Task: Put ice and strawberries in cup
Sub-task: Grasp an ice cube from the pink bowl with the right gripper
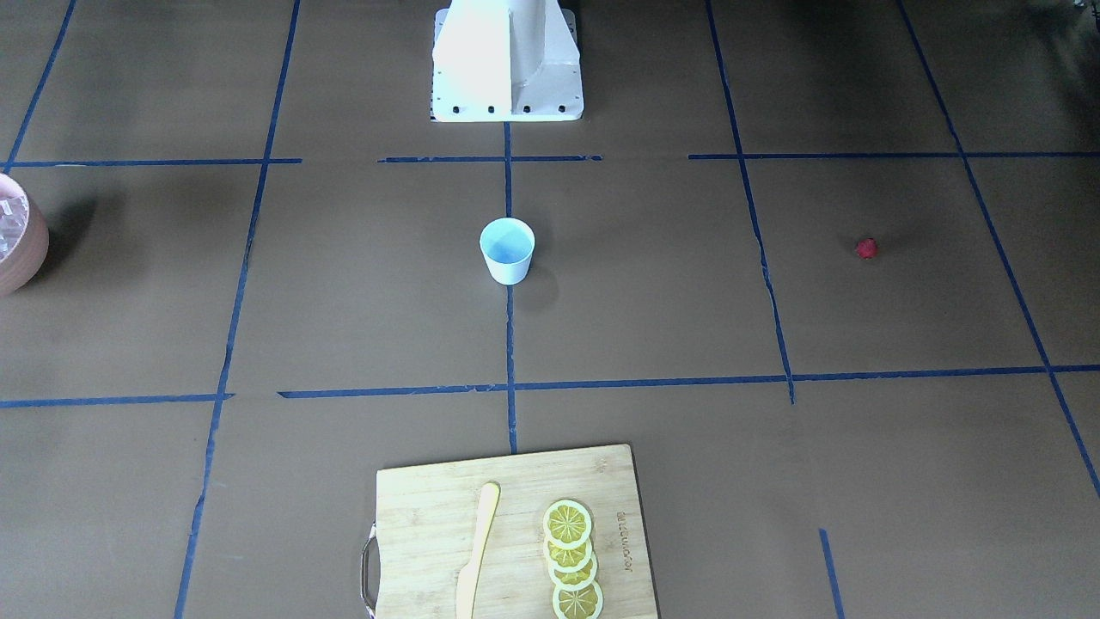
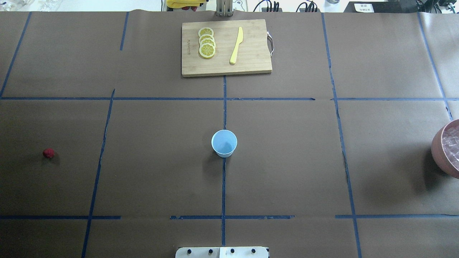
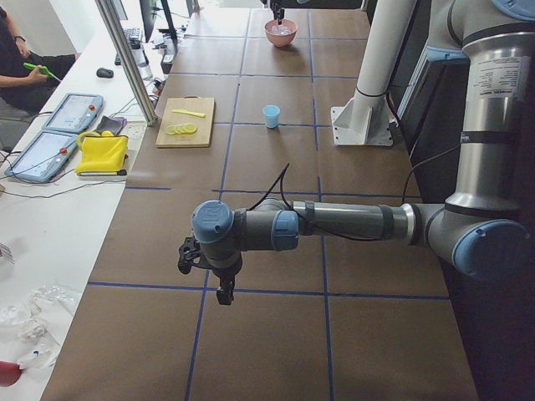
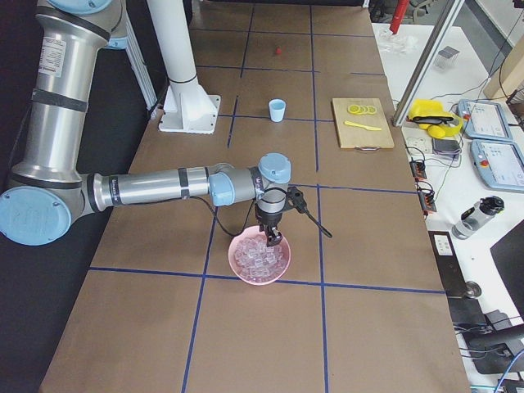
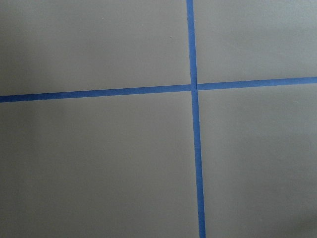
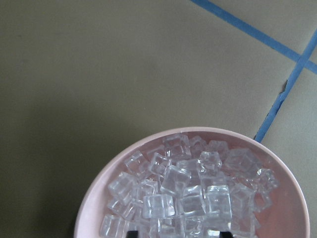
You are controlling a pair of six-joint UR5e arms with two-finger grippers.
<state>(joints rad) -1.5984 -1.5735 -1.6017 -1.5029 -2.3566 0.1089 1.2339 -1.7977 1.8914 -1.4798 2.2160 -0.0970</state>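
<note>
Pink bowl of ice sits under your right gripper, fingertips barely peeking in, spread apart. Left gripper: empty, over bare table. Cup mid-table, 1 strawberry well off left.

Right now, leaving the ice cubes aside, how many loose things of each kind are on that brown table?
Cup: 1
Strawberry: 1
Pink bowl: 1
Cutting board: 1
Yellow knife: 1
Lemon slices: 4
Total: 9
</note>
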